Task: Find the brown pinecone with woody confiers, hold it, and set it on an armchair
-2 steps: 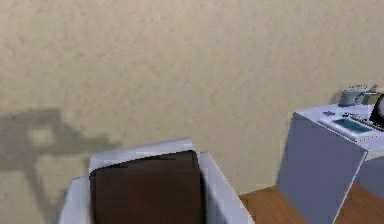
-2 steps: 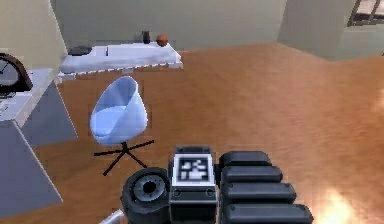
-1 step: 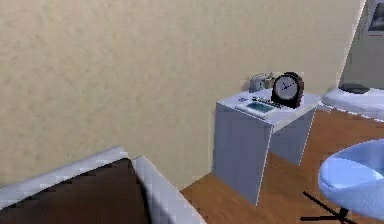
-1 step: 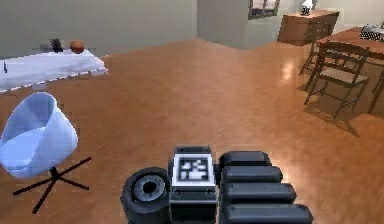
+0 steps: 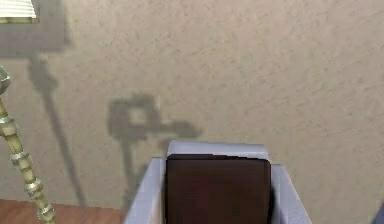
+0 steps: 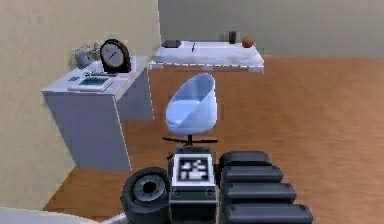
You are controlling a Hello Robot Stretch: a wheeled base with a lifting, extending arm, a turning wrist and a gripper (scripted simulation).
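Looking ahead, one grey armchair with a dark brown back [image 5: 218, 185] and one beaded brass floor lamp [image 5: 22, 160] are seen. Sideways, whether the dark claw [image 6: 148, 192] holds anything cannot be told. Beyond it is seen one pale blue egg chair [image 6: 192, 105]; well apart from it, on one far white table [image 6: 205, 56], lies one small brown blob [image 6: 247, 41].

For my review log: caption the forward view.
Pale grey armchair with dark brown back cushion against a beige wall, ribbed brass-coloured floor lamp at left.
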